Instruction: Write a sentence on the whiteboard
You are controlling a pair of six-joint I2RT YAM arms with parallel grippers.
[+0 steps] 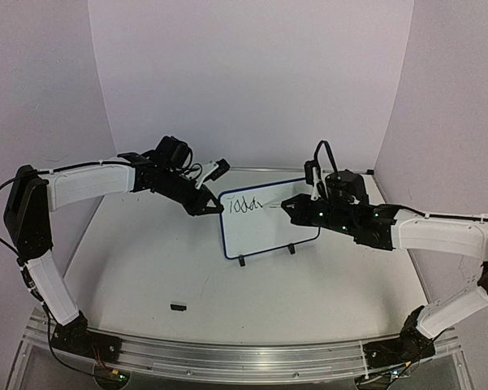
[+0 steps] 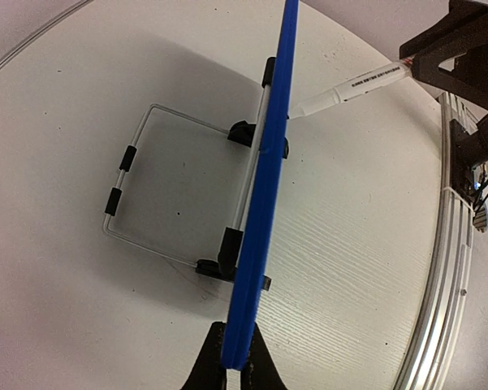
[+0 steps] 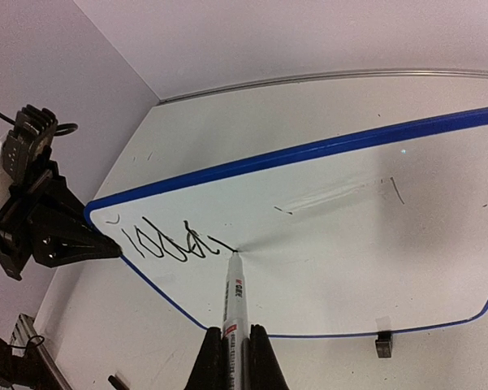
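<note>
At mid-worktop (image 1: 146, 268) we see one whiteboard (image 1: 268, 227) standing upright on two black feet (image 1: 242, 261). Our left jaws are pinched shut on its left rim. Our right jaws are closed around one marker (image 3: 234, 292), whose tip touches the board at the end of the sentence (image 3: 166, 244), one short scrawled word.

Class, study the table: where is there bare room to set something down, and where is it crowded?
Free: the wide table strip between the whiteboard and the arm bases, apart from a small black piece. Crowded: around the whiteboard, where the left gripper clamps its edge and the right gripper holds the marker.
</note>
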